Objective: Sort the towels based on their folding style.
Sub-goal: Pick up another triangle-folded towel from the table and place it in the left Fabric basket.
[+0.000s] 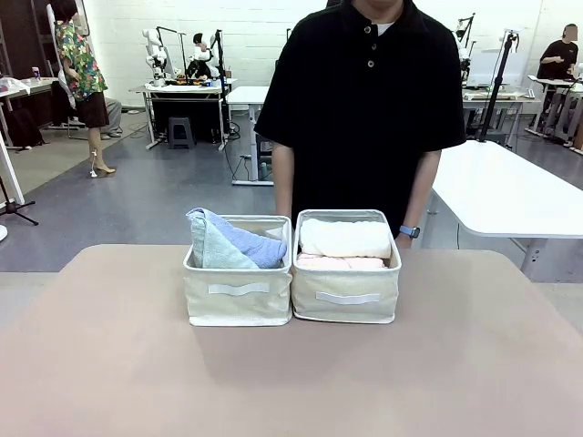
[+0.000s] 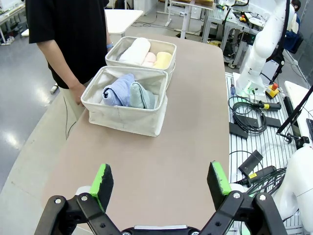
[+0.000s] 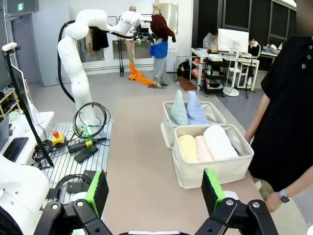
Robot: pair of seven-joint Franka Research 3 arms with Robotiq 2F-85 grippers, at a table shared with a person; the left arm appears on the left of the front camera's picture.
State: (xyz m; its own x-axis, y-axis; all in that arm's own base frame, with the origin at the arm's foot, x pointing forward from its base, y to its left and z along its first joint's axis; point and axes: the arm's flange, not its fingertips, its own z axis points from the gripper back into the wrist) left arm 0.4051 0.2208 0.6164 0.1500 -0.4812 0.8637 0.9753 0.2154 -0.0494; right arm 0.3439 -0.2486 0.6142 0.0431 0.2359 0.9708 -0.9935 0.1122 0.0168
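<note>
You are looking at a tan table (image 1: 109, 364) carrying two beige baskets (image 1: 239, 293) (image 1: 346, 289), touching side by side near the far edge.

Bright, even overhead indoor light, soft shadow in front of the two beige fabric baskets (image 1: 291, 296) on the matte counter (image 1: 291, 382), sharp focus, wide-angle bending at wrist-view edges, mild glare at upper right.

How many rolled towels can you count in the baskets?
3, all in one basket: yellow, pink and white side by side. More may lie hidden underneath.
</note>
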